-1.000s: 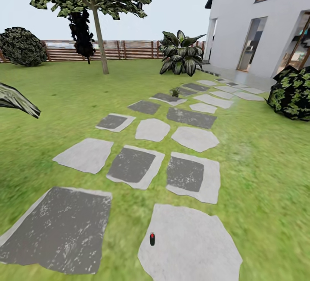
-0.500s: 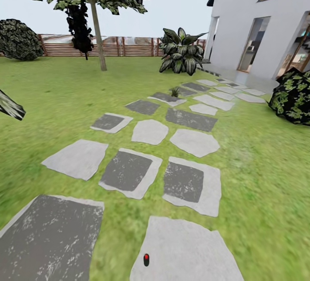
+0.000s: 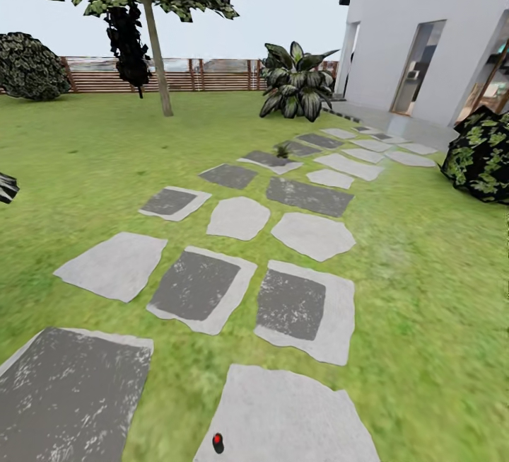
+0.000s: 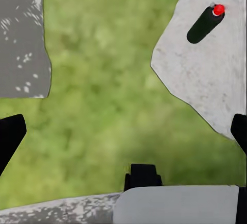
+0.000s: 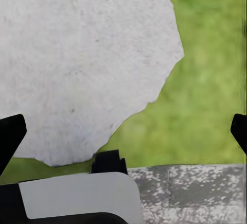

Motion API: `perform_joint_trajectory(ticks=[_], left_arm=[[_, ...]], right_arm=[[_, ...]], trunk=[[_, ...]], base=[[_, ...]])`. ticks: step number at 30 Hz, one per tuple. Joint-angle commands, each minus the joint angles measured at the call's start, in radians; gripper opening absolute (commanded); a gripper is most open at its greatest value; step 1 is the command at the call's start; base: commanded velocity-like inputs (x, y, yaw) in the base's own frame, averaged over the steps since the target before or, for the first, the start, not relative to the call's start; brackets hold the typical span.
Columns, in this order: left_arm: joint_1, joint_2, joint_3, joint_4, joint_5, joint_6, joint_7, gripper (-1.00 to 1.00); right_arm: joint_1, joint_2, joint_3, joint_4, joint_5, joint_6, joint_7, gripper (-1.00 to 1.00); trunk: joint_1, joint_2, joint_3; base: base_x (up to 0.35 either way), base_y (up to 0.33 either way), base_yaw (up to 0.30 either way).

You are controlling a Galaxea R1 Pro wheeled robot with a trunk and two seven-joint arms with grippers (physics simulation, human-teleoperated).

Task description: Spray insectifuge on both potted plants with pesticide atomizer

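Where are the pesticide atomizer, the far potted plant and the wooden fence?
pesticide atomizer (image 3: pixel 218 442): head view, its red top.
potted plant (image 3: pixel 283 151): head view, leaves.
wooden fence (image 3: pixel 219 74): head view, slats.

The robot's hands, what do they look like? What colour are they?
In the wrist views, each gripper has two black, pointed fingers poking in from the sides, set wide apart. Between them sits a small black block on a smooth pale grey body. The right gripper's fingers and pale grey body look the same. No cables or markings are visible.

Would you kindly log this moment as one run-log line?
phase: approach | atomizer: upright on pale slab | left hand: open, empty | right hand: open, empty
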Motion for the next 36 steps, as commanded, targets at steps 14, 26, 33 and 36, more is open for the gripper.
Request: perform_joint_trajectory(ticks=[14, 26, 33, 36], left_arm=[[0.000, -0.002, 0.003, 0.000, 0.002, -0.003, 0.002, 1.00], [0.000, 0.003, 0.002, 0.000, 0.037, -0.003, 0.002, 1.00], [0.000, 0.003, 0.001, 0.000, 0.043, -0.003, 0.002, 1.00], [0.000, 0.003, 0.001, 0.000, 0.043, -0.003, 0.002, 1.00]], right_arm=[[-0.001, -0.009, 0.002, 0.002, 0.004, -0.042, -0.001, 1.00], [0.000, -0.007, 0.001, 0.001, 0.000, -0.045, -0.002, 1.00], [0.000, -0.005, 0.001, 0.001, 0.000, -0.045, -0.004, 1.00], [0.000, -0.004, 0.001, 0.001, 0.000, -0.045, -0.004, 1.00]], trunk=[[0.000, 0.000, -0.001], [0.000, 0.000, -0.001], [0.000, 0.000, -0.001], [0.000, 0.000, -0.001]], base=[[-0.172, -0.267, 0.000], [-0.248, -0.236, 0.004], [-0.189, -0.270, 0.206], [-0.100, -0.294, 0.268]])
